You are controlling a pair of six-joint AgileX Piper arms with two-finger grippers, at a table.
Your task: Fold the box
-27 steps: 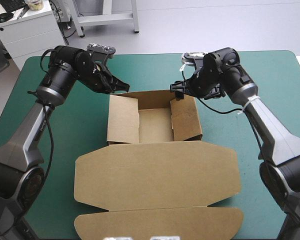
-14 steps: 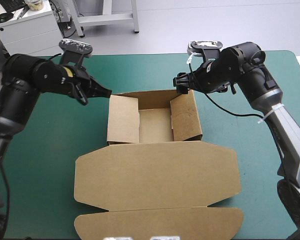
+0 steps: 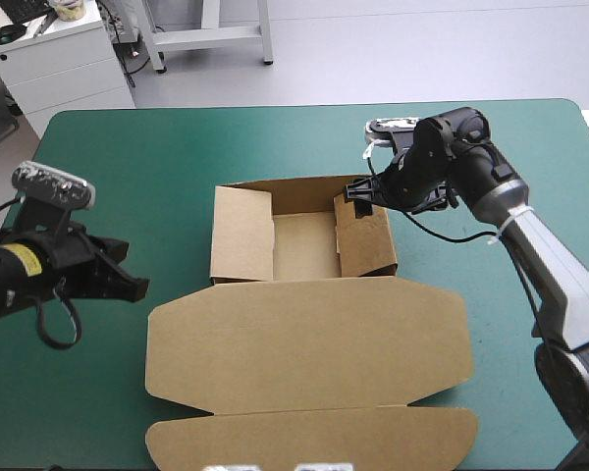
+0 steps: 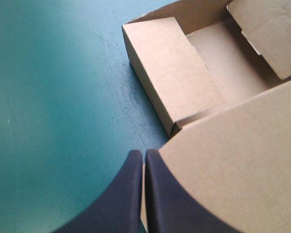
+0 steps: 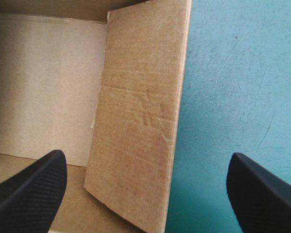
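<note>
Now that the left hand (image 3: 135, 287) has pulled back, pinched empty, beside the lid (image 3: 304, 343), the box (image 3: 304, 245) sits in the middle of the counter (image 3: 177, 147) with walls seemingly tucked, while the right hand (image 3: 358, 192) stays spread wide over its right wall (image 3: 365, 235).

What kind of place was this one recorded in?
Probably a robotics lab bench: a teal-green covered table, the brown box on it, a white drawer cabinet on grey floor beyond.
</note>
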